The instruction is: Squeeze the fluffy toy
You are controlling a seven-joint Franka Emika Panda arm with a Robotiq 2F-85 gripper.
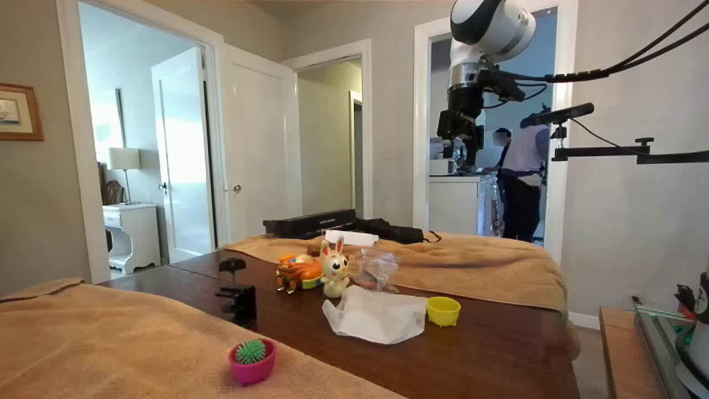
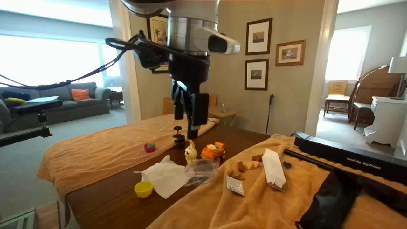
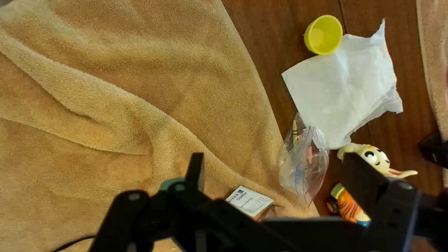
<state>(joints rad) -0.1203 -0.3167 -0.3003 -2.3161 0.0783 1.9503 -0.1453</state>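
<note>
On the worktop [image 1: 476, 360], rabbit toy [image 1: 334, 272] upright, long axis vertical, ears up, facing the viewer in an exterior view. Orange toy [image 1: 304, 270] just beside; white cloth [image 1: 382, 317] near. Pincer [image 3: 276, 166] well above, jaws wide apart, holding nothing.

I have clear air above the rabbit toy [image 1: 335, 270] and bare desk [image 1: 293, 324] between it and the black clamp [image 1: 247, 305]. The plastic bag [image 1: 376, 269] and orange toy [image 1: 310, 270] crowd two sides; whether they touch it, I can't tell.
</note>
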